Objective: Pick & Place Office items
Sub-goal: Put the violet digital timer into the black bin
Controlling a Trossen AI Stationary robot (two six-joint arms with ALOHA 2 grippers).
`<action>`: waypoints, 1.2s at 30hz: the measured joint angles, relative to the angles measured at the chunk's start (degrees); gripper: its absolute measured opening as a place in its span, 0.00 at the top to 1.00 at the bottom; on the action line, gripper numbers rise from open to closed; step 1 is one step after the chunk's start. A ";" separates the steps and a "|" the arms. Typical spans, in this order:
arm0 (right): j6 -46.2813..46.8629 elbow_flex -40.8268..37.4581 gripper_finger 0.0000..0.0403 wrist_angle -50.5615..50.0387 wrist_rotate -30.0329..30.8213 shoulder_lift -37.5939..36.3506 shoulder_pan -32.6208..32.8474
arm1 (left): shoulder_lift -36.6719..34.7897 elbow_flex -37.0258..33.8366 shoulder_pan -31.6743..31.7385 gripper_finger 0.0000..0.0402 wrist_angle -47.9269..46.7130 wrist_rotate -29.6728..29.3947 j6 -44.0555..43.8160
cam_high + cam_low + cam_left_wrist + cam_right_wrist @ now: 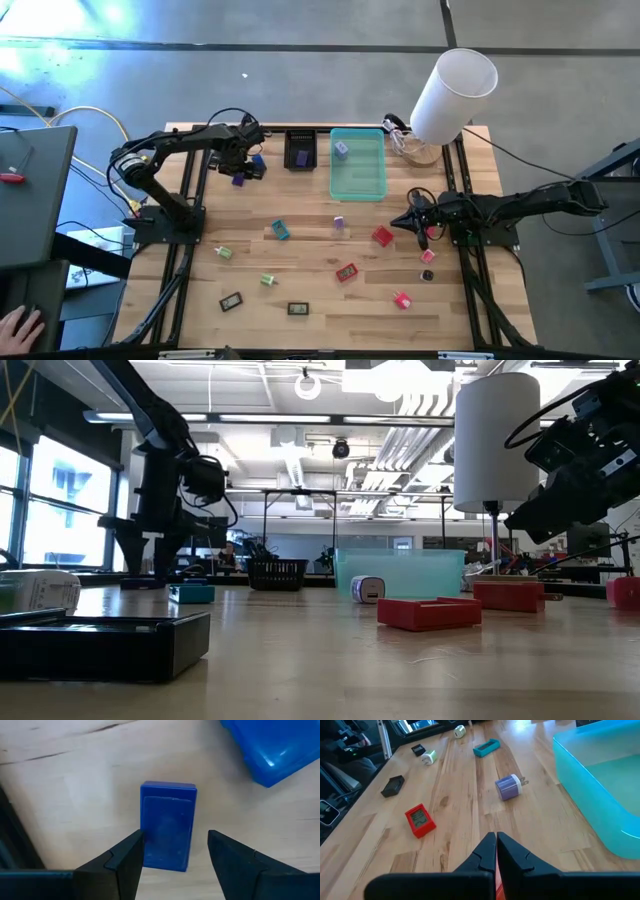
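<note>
Small office items lie scattered on the wooden table: a teal piece point(280, 230), a purple one point(339, 224), red ones point(382, 236) point(346, 271), a pink one point(402, 298), green ones and black ones. My left gripper point(175, 852) is open near the table's far left point(241, 163). Its fingers stand on either side of a blue rectangular block point(167, 825) that lies flat on the wood, and a larger blue piece point(280, 745) lies beside it. My right gripper point(496, 845) is shut, above the table's right side point(412, 221), pointing toward the scattered items.
A translucent teal tray point(370, 180) with one small piece in it point(341, 149) and a small black tray point(300, 150) sit at the far edge. A tall white cylinder point(455, 85) stands at the far right corner. A person's hand point(20, 325) shows off the table's near left.
</note>
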 joint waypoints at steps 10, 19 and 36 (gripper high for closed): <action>-0.02 0.00 1.00 0.00 0.02 0.00 0.02 | 0.31 -1.00 1.36 0.48 1.09 0.23 1.03; -0.86 0.00 1.00 0.02 0.28 -0.02 0.02 | 3.81 -0.68 0.94 0.48 1.60 0.45 0.65; -1.09 0.00 1.00 0.00 0.26 -0.02 0.02 | 4.69 -0.79 -1.93 0.78 2.22 0.44 0.65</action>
